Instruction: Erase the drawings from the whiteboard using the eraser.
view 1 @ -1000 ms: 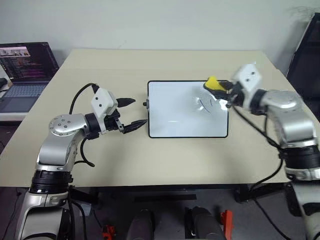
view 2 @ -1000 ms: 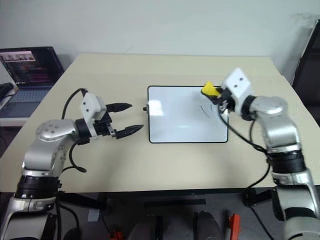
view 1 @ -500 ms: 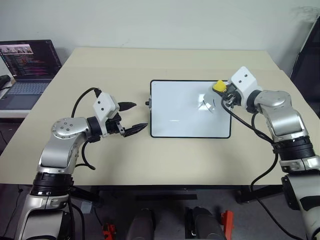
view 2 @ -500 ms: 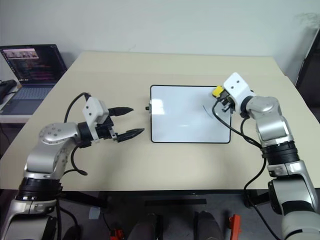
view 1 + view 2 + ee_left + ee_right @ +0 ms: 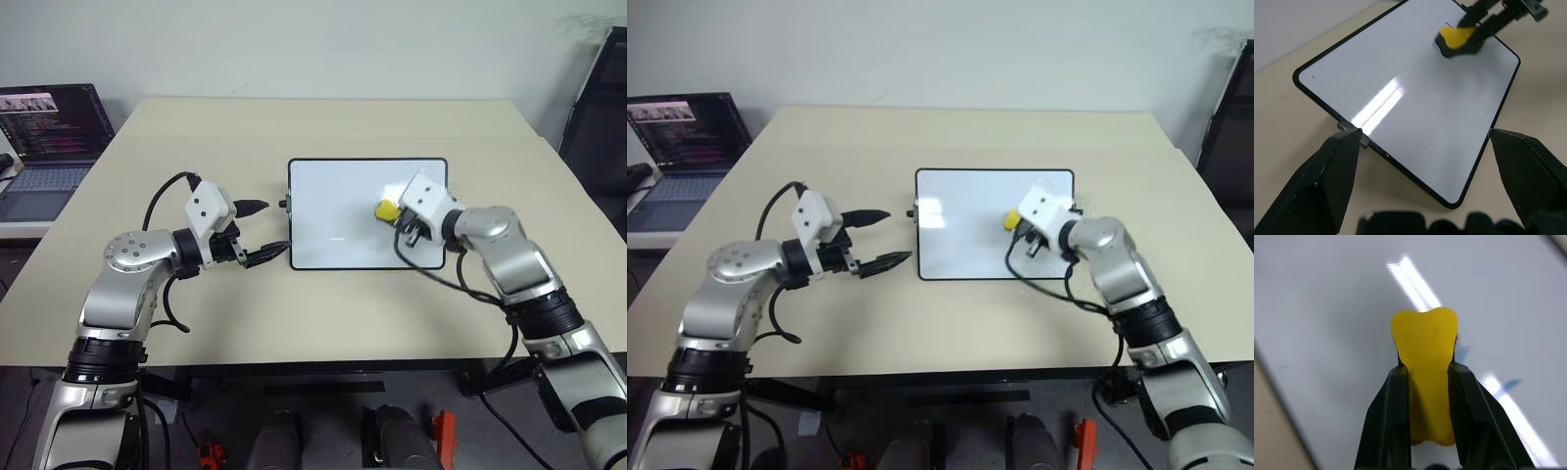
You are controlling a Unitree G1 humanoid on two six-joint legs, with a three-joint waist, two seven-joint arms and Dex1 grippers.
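The whiteboard point(image 5: 333, 211) lies flat in the middle of the table, black-framed and glossy. My right gripper point(image 5: 396, 214) is shut on the yellow eraser point(image 5: 388, 210), which sits low over the board's right half, by its surface. In the right wrist view the eraser point(image 5: 1425, 333) is pinched between the two fingers, with faint blue strokes of the drawings point(image 5: 1463, 354) on the white just beside it. My left gripper point(image 5: 272, 230) hovers open beside the board's left edge, holding nothing; the left wrist view has its fingers point(image 5: 1337, 166) spread before the board's near corner.
An open laptop point(image 5: 49, 137) stands on a separate surface at the far left. A dark object point(image 5: 600, 98) stands past the table's right side. Bare beige tabletop point(image 5: 294, 313) surrounds the board.
My right gripper has carried the eraser from the board's far right corner down and left onto its right half. The left arm has kept still.
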